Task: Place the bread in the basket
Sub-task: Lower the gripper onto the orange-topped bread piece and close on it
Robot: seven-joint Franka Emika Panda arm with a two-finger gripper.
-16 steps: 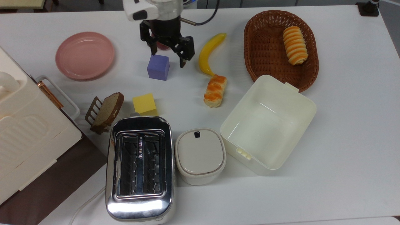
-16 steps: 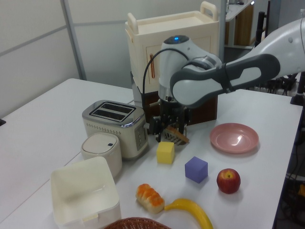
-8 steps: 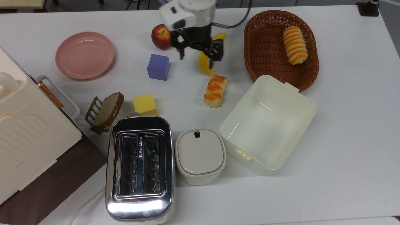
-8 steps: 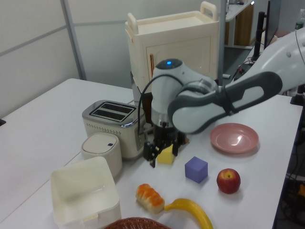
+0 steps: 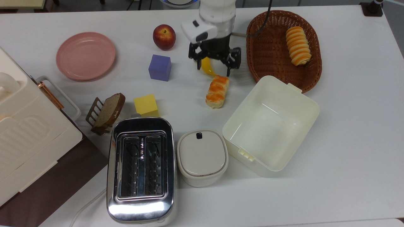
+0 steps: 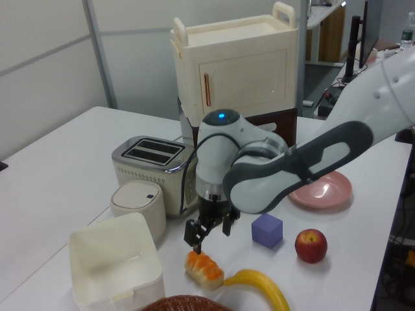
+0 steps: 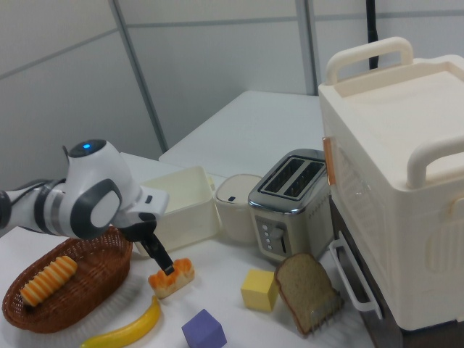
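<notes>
One basket sits at the top view's upper right, already holding a striped roll, so you have room left beside it. Your gripper hovers, fingers spread and empty, just above the bread's far end. Bread lies on the table, touching the banana.

We see a broad white worktop under even indoor light. Behind it, in the left view, stand pale grey wall panels split by thin metal strips, and the right view shows the same panelled wall. At the left view's far right we glimpse dark furniture beyond the worktop.
</notes>
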